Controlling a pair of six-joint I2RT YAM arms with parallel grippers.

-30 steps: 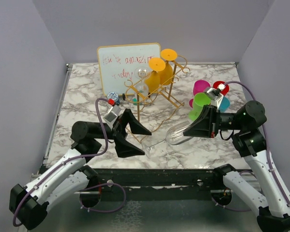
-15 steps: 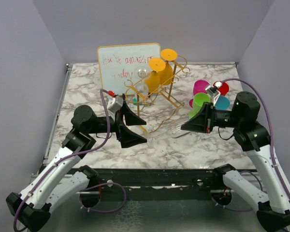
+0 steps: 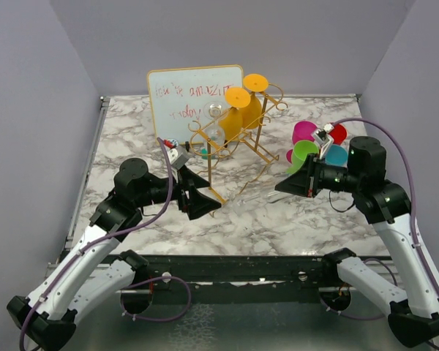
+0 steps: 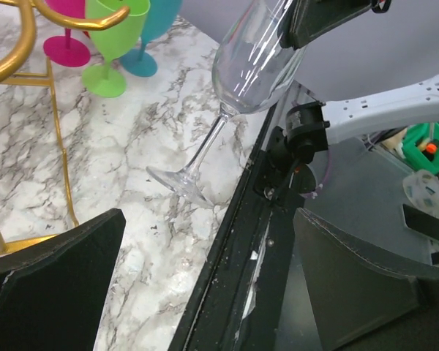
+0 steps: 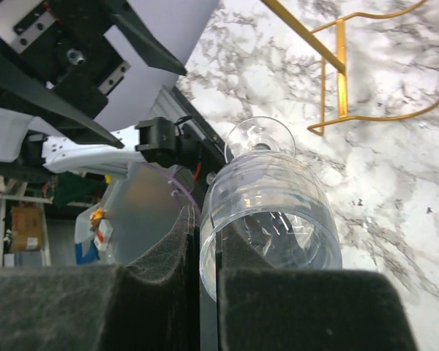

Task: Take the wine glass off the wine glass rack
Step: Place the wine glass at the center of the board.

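The clear wine glass point(image 4: 245, 73) is off the wine glass rack point(image 3: 234, 135). It is tilted just in front of the rack on the arms' side, with its foot low; whether the foot touches the table point(image 3: 132, 139) cannot be told. The right gripper point(image 3: 279, 188), at the rack's near right, is pinched narrow on the rim of the bowl. The left gripper point(image 3: 208, 196), at the rack's near left, stands wide apart and holds nothing.
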